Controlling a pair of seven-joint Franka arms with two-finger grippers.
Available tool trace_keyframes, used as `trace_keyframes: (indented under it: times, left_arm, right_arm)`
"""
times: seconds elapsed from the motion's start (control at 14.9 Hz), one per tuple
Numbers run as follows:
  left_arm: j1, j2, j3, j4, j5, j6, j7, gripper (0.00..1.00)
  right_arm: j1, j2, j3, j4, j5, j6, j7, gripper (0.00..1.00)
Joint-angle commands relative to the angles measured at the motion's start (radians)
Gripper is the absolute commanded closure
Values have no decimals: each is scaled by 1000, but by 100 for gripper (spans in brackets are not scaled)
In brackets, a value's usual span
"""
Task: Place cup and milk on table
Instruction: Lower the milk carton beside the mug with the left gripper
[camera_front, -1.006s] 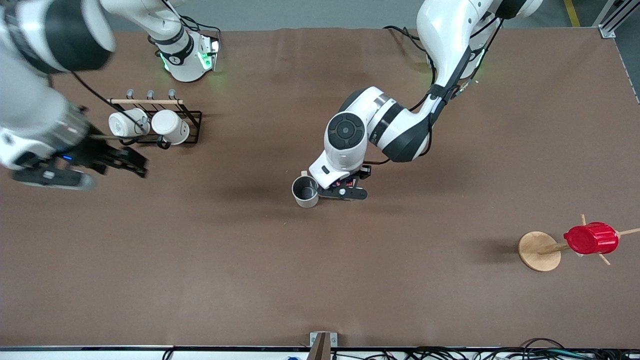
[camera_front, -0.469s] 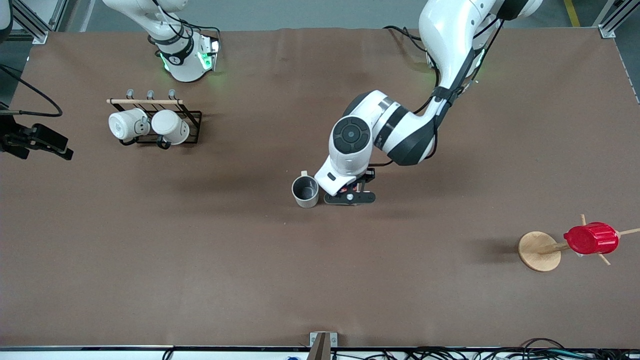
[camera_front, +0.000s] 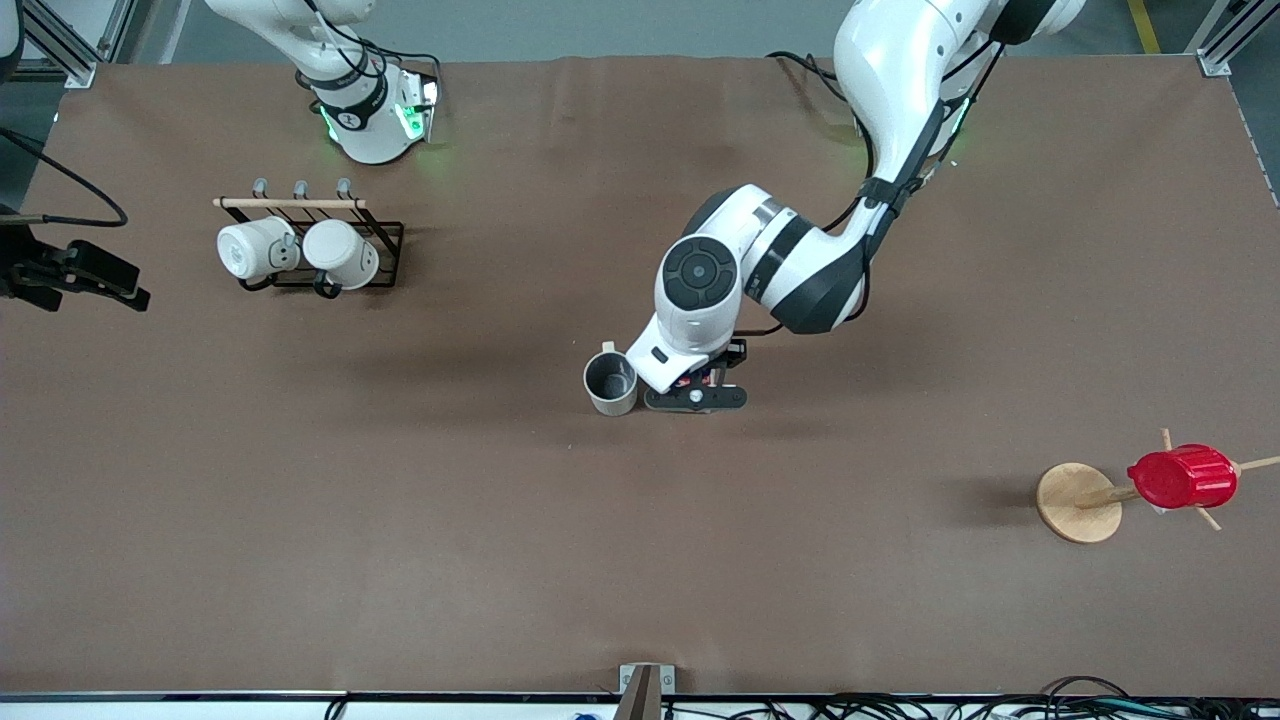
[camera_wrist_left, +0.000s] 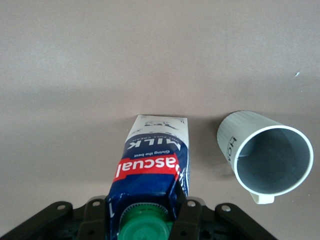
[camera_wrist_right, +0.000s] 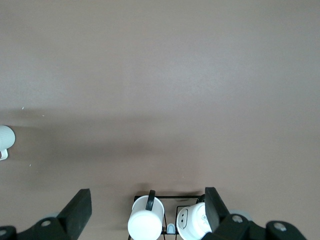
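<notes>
The cream-beige cup (camera_front: 611, 382) stands upright on the brown table (camera_front: 400, 560) near its middle. It also shows in the left wrist view (camera_wrist_left: 267, 157), dark grey inside, handle visible. My left gripper (camera_front: 697, 396) is right beside the cup, shut on the milk (camera_wrist_left: 152, 160) at its top by the green cap. The carton is upright, its base at or just above the table. In the front view my wrist hides nearly all of it. My right gripper (camera_front: 90, 280) hangs open and empty over the table edge at the right arm's end, its fingers (camera_wrist_right: 77, 210) wide apart.
A black wire rack (camera_front: 300, 205) holding two white mugs (camera_front: 250, 250) (camera_front: 340, 255) stands near the right arm's base. A red ribbed cup (camera_front: 1183, 477) hangs on a wooden stand (camera_front: 1078, 502) at the left arm's end.
My right arm has swung from beside the rack out to the table edge at its own end. My left gripper with the milk has shifted slightly beside the cup.
</notes>
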Motion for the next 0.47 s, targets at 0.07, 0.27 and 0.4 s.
trace_keyframes:
  times: [0.07, 0.27, 0.4]
  left_arm:
    - [-5, 23, -7, 26, 6, -1, 42, 93]
    - [-2, 23, -5, 26, 8, -1, 60, 74]
    - [4, 15, 0, 22, 18, 0, 67, 1]
  right_arm:
    - [-21, -2, 12, 21, -8, -17, -15, 0]
    - [-21, -2, 13, 36, -10, -17, -13, 0]
    - [-33, -2, 13, 38, -8, -17, -13, 0]
